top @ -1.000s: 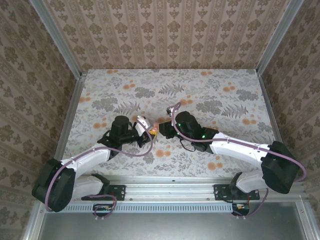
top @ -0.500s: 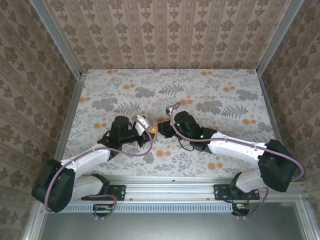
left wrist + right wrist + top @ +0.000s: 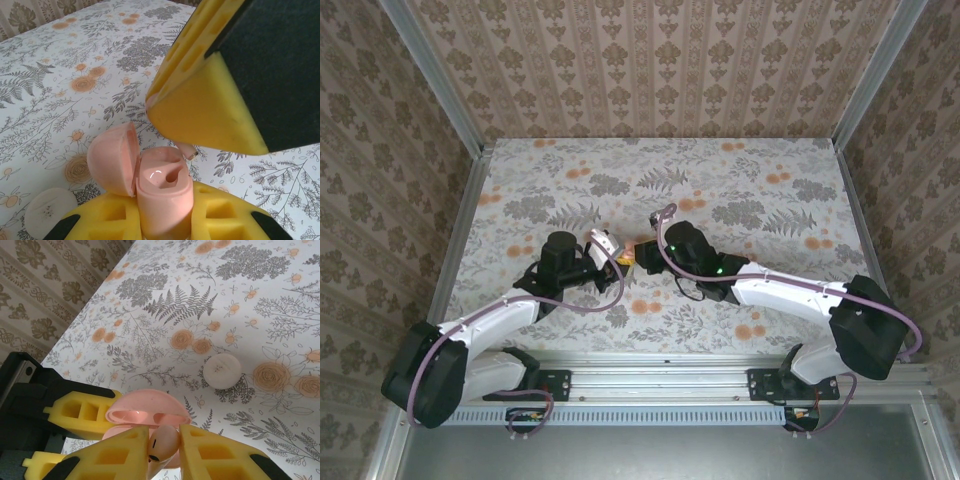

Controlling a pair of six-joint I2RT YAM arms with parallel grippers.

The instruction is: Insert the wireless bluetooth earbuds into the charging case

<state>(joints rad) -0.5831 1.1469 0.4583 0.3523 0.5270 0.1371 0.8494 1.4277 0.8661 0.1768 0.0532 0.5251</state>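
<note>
Poking out between the right hand's (image 3: 165, 452) pads (image 3: 212, 455) is one earbud (image 3: 162, 444)

In left gripper (image 3: 162, 222), charging case (image 3: 162, 192) held with lid (image 3: 112, 160) open, earbud (image 3: 162, 442) held in right gripper (image 3: 162, 456) just over case mouth, disc (image 3: 222, 371) laid on table (image 3: 740, 180) nearby.

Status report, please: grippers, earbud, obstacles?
Left gripper shut on charging case, lid open. Right gripper shut on earbud, beside case opening, not seated. Nothing blocking.

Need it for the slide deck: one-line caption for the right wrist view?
Right claw pinches a small pale-pink plastic earbud right beside the open pink clamshell charging case.
</note>
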